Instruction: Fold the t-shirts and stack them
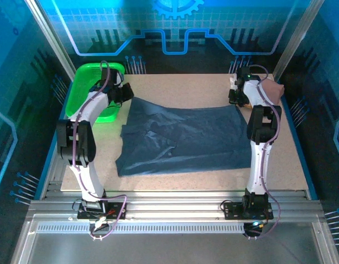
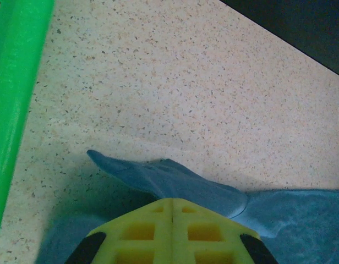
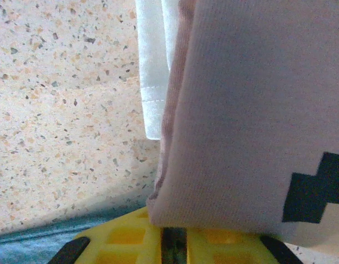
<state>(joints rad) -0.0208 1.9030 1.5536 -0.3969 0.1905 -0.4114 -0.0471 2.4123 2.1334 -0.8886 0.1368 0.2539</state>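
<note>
The left end effector [image 2: 172,214] was closed flat on a far corner of the slate-blue t-shirt [image 2: 175,179], with a pointed tip of cloth poking out past its fingers. The right end effector [image 3: 174,237] showed only a thin slit between its jaws. We could not tell whether the blue hem running in from its left was caught there. The pink t-shirt [image 3: 252,110], with its dark print, sat right at those fingertips and overlapped them in the wrist view. We judged that the main risk: a lift or fold from here could snag the pink shirt and drag it across the bench [image 3: 59,110], or the right side could come up empty and skew the fold. From above, the blue shirt lay spread between both arms, with the green basket [image 2: 15,82] just beside the left one.
</note>
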